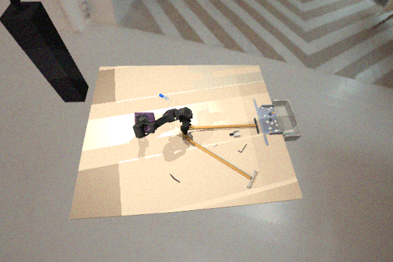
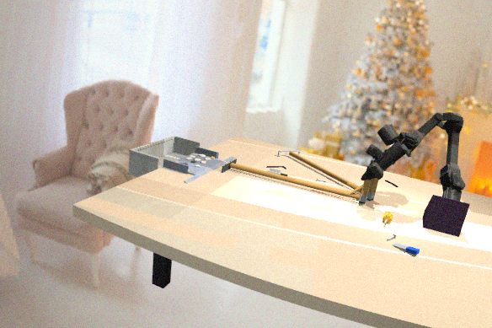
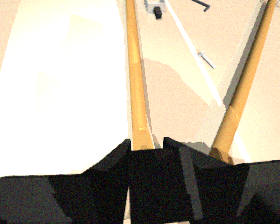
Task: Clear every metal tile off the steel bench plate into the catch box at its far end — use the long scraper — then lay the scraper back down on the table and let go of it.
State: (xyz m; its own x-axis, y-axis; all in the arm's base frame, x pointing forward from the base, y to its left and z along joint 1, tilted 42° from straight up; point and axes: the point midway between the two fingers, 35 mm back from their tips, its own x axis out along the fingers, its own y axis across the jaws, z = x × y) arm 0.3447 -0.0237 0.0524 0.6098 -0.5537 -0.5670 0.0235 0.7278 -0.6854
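My gripper (image 1: 186, 132) (image 2: 366, 198) (image 3: 147, 144) is shut on the wooden handle end of the long scraper (image 1: 222, 126) (image 2: 291, 180) (image 3: 136, 85). Its dark blade (image 1: 256, 125) (image 2: 228, 165) is at the near edge of the steel bench plate (image 1: 266, 139) (image 2: 194, 178); whether it touches the plate is too small to tell. Several small metal tiles (image 1: 268, 122) (image 2: 197, 158) lie scattered on the plate. The grey catch box (image 1: 293, 137) (image 2: 145, 162) is at the plate's far end, over the table edge.
A second long wooden-handled tool (image 1: 220, 159) (image 2: 324, 169) (image 3: 247, 77) lies angled beside the scraper, its handle end near my gripper. A black-and-grey clip (image 1: 235, 133), a hex key (image 1: 242, 149) and a screw (image 3: 207, 60) lie between them. A blue-handled tool (image 1: 162, 95) (image 2: 413, 250) lies apart.
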